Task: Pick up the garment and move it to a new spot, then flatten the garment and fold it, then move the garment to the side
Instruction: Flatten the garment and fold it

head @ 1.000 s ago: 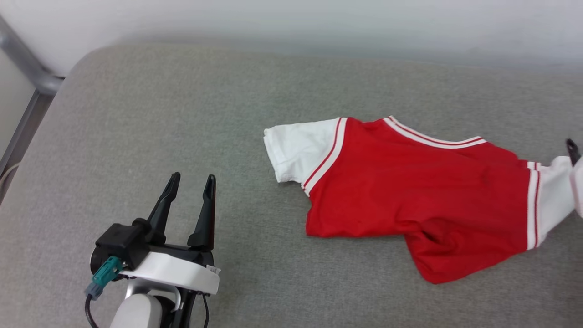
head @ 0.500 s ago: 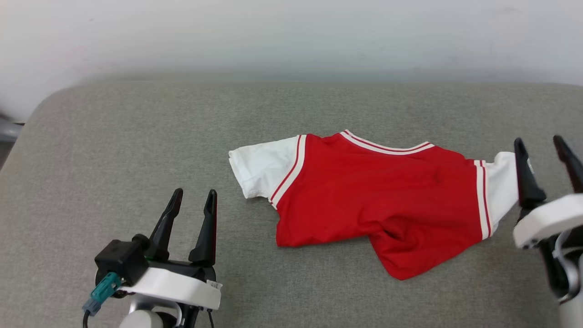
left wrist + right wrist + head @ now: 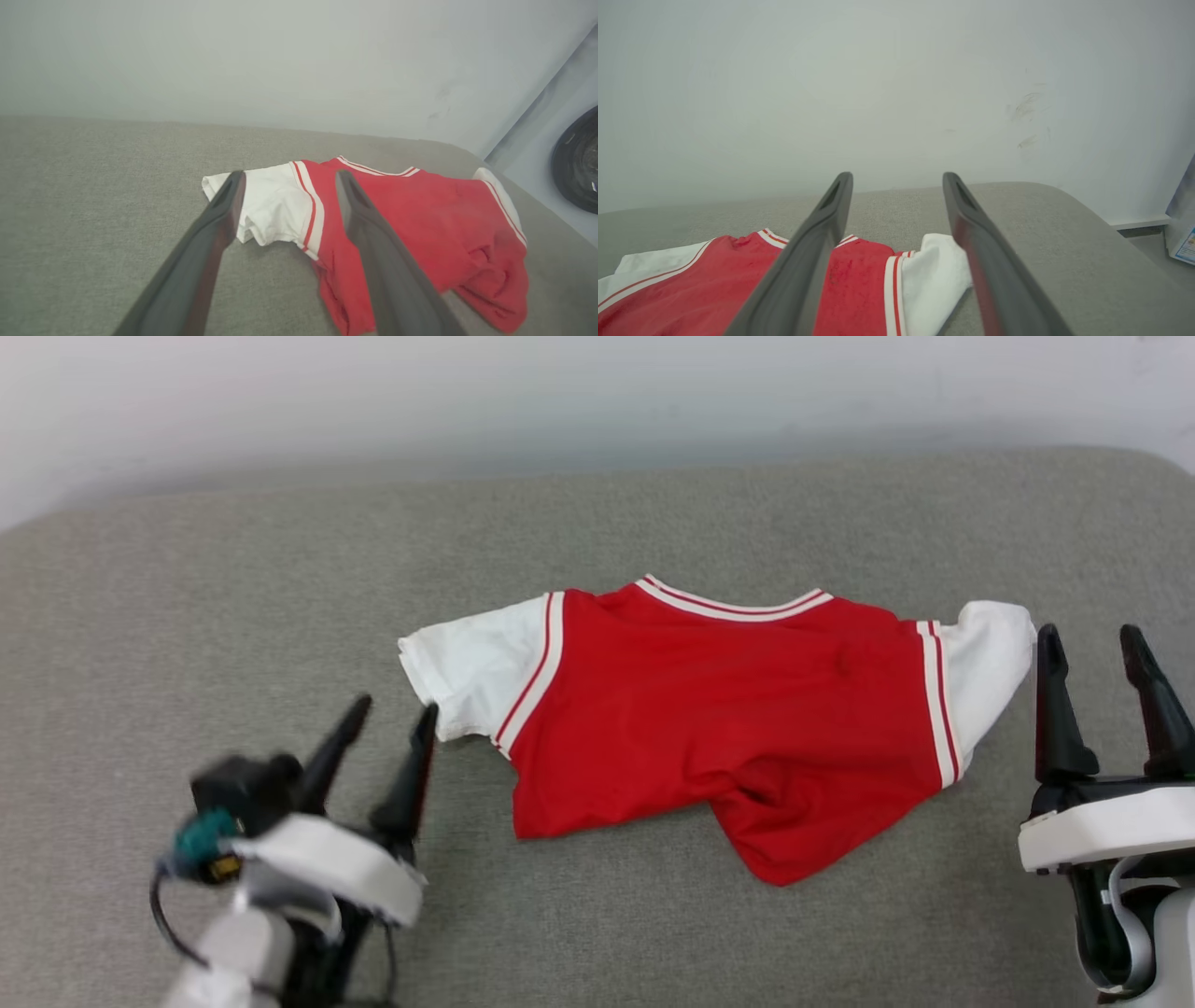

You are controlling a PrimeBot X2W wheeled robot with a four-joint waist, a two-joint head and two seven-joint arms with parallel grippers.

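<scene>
The red garment point(image 3: 709, 709) with white sleeves lies rumpled on the grey cushion, plain red side up, its lower hem bunched toward the front right; no lettering shows. Its striped collar point(image 3: 733, 602) points to the far side. My left gripper point(image 3: 387, 721) hovers open at the lower left, tips just short of the left white sleeve point(image 3: 471, 667). In the left wrist view the garment point(image 3: 420, 233) lies ahead between and beyond the fingers. My right gripper point(image 3: 1090, 646) stands open beside the right white sleeve point(image 3: 985, 658); the right wrist view shows that sleeve point(image 3: 931, 280) between its fingers.
The grey upholstered cushion point(image 3: 233, 616) spreads wide to the left and in front of the garment. A pale wall point(image 3: 560, 392) runs along its far edge. The cushion's rounded right corner point(image 3: 1087, 214) drops off toward the floor.
The camera has swung right, shifting the whole scene left. The right gripper has come fully into view beside the right sleeve. The left gripper has tilted toward the left sleeve, blurred by motion.
</scene>
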